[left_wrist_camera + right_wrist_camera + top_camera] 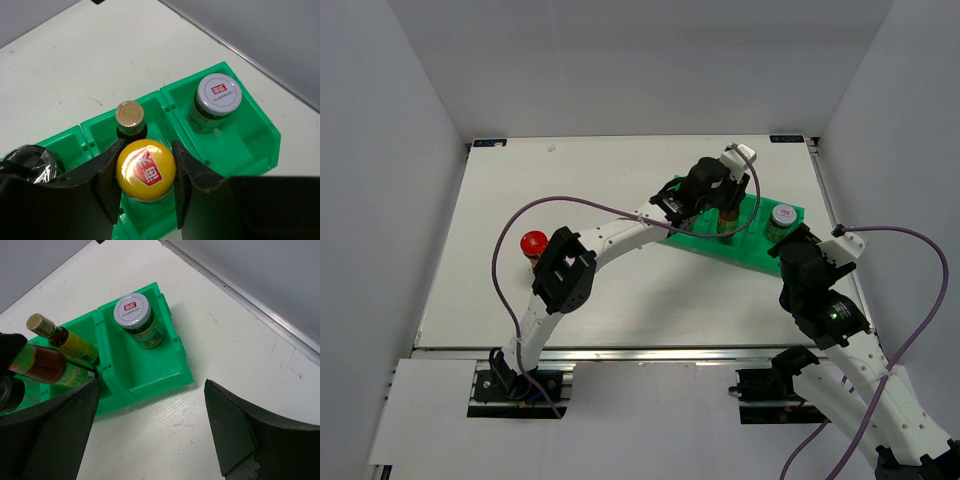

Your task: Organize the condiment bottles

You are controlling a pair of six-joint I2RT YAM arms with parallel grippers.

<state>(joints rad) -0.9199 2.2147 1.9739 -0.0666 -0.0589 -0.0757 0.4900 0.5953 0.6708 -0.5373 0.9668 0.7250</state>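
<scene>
My left gripper point(145, 172) is shut on the cap of the yellow-capped bottle point(145, 169), which stands in the middle compartment of the green divided bin point(250, 135). Behind it in that compartment stands a dark bottle with a tan cap point(130, 114). A white-lidded jar point(218, 93) sits in the right compartment. A black-capped jar point(30, 159) sits at the left. In the top view the left gripper point(705, 200) reaches over the bin point(720, 248). A red-capped bottle point(533, 243) stands alone on the table at the left. My right gripper point(150, 425) is open and empty above the table by the bin's near right corner.
The right arm point(815, 285) hovers just in front of the bin's right end. The left arm's purple cable point(510, 235) loops over the table beside the red-capped bottle. White walls enclose the table on three sides.
</scene>
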